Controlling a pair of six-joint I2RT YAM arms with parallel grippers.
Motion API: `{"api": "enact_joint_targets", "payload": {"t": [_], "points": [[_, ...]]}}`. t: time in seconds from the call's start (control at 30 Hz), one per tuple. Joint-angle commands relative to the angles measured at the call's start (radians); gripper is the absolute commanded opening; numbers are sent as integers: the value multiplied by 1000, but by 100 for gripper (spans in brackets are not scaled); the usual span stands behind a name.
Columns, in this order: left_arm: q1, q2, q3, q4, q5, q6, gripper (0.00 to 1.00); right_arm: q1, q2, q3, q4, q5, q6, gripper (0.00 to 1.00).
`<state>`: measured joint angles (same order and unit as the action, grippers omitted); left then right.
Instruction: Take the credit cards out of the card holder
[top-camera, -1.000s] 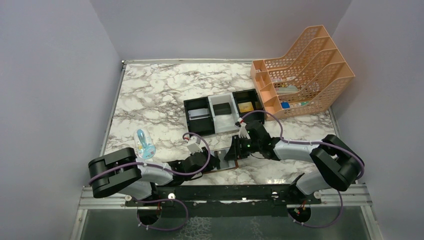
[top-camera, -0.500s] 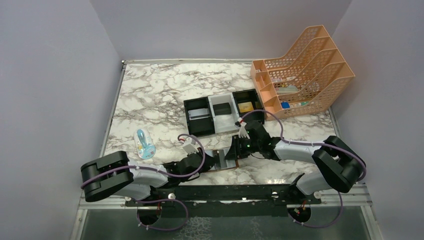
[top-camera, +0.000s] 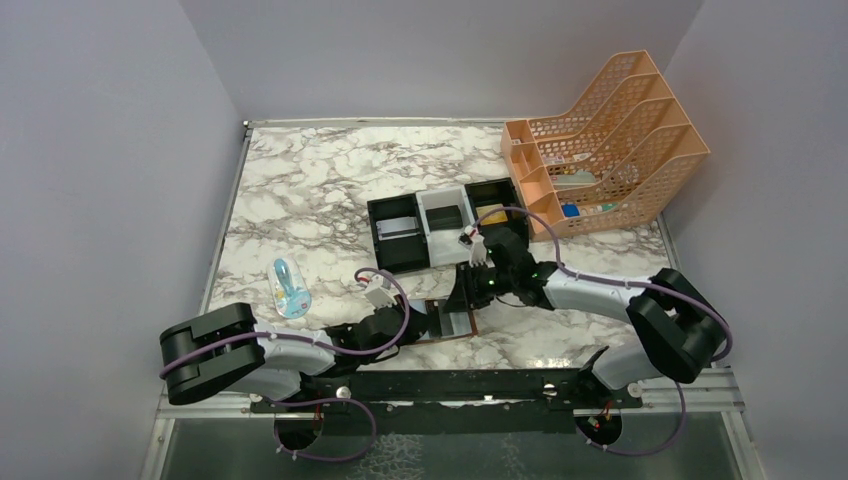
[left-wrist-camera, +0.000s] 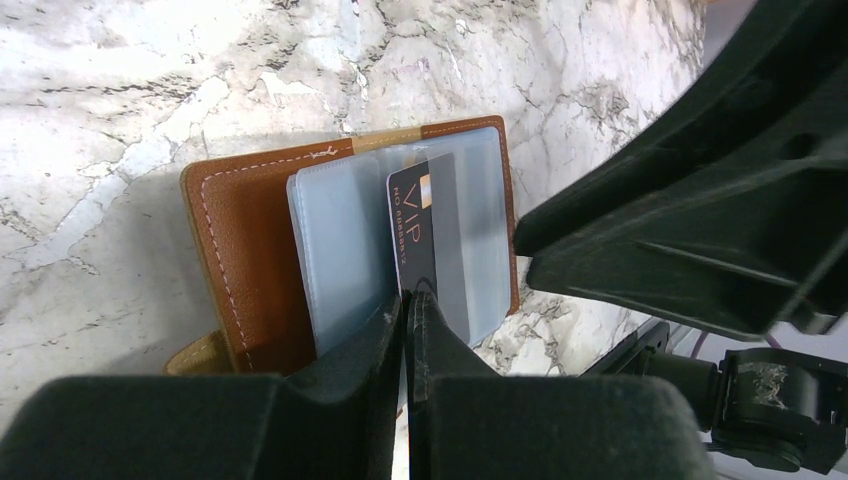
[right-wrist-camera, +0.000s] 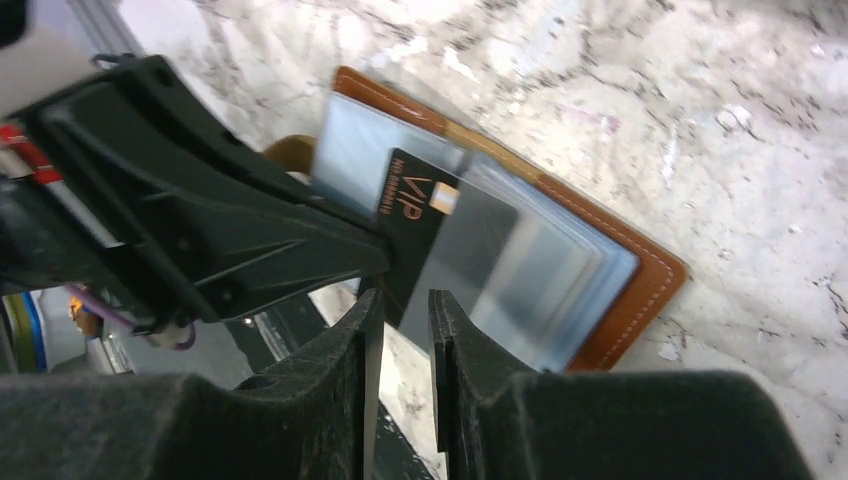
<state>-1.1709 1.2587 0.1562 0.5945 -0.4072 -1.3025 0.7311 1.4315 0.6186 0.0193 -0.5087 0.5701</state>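
The card holder lies open and flat on the table, with the three-compartment tray just beyond it. The job looks about half done. One dark grey card, marked VIP, sits partly out of a pale blue pocket of the card holder. Its printed end is bare and the rest is under the clear sleeve.

The left gripper reaches in from the card holder's left side. Its jaws are pressed together on the card's near edge, so it seems to be pinching the card, ready to draw it free. The right gripper hangs over the card holder's far right edge. Its jaws are only narrowly apart, and nothing is visibly between them. I cannot tell whether it touches the leather.

A gold-tan flat thing rests in the tray's right compartment, beyond the card holder. It may be a card that is already out, though the right arm covers part of it. What is left is probably to pull the dark card clear and set it down.

The overhead view alone shows the tray and where the card holder lies, but there the card is too small to read. The wrist views alone show the pinch, the lettering and the sleeve over the card. The right wrist view also shows the left gripper at the card's lower end.
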Motion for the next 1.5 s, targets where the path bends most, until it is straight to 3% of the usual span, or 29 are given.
{"api": "enact_joint_targets", "payload": {"t": [0.0, 0.17, 0.37, 0.63, 0.77, 0.93, 1.17, 1.47], "points": [[2, 6, 13, -16, -8, 15, 0, 0, 65, -16, -28, 55, -9, 24], [1, -1, 21, -16, 10, 47, 9, 1, 122, -53, 6, 16, -11, 24], [1, 15, 34, -6, 33, 45, 25, 1, 103, -96, 20, 84, 20, 24], [2, 44, 15, 117, 68, 41, 26, 1, 126, -114, 60, 69, 44, 24], [5, 81, 5, 210, 103, 53, 26, 1, 133, -115, 70, 69, 50, 24], [10, 97, -31, 267, 94, 19, 18, 1, 127, -117, 64, 83, 50, 24], [11, 43, -66, 262, 68, 8, 1, 1, 111, -118, 52, 103, 50, 24], [12, -55, -42, 115, 45, 36, 0, 1, 49, -103, 25, 132, 37, 25]]}}
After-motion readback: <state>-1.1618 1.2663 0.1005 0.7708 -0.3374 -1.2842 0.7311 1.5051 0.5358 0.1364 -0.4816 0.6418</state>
